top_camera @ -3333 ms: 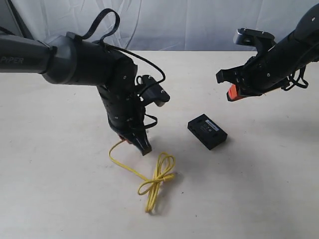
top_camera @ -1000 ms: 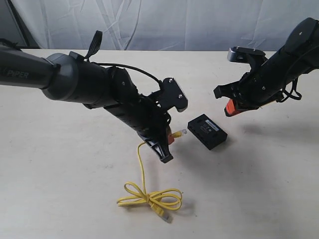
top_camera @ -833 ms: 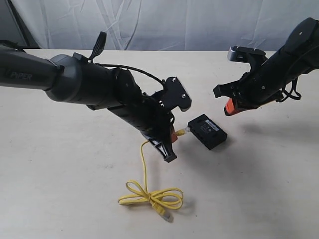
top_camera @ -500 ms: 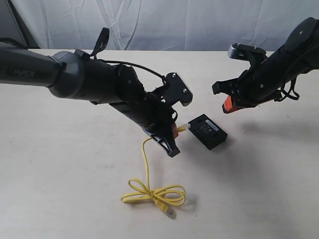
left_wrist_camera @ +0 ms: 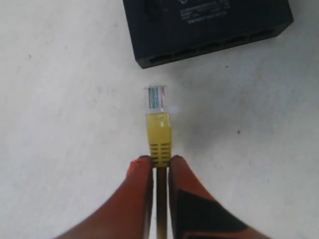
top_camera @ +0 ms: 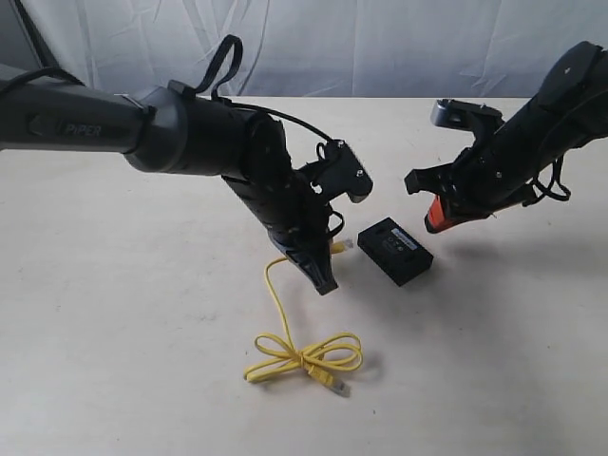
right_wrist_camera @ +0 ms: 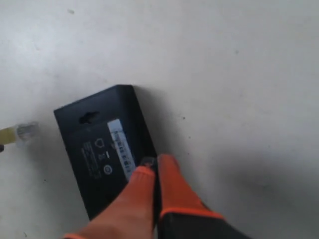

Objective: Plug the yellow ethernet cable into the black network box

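Left tool (left_wrist_camera: pixel 159 162) clenched on thin bright-yellow ethernet cable (left_wrist_camera: pixel 158 132) just behind its clear plug, aiming it at, not yet touching, the port side of the small flat black plastic network box (top_camera: pixel 394 250) at frame centre; right tool (right_wrist_camera: pixel 152 172), clenched empty, hovers above, likely to brace it.

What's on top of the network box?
On the black network box: a white label strip and faint printed markings, nothing resting there. The right gripper covers part of one edge in its wrist view.
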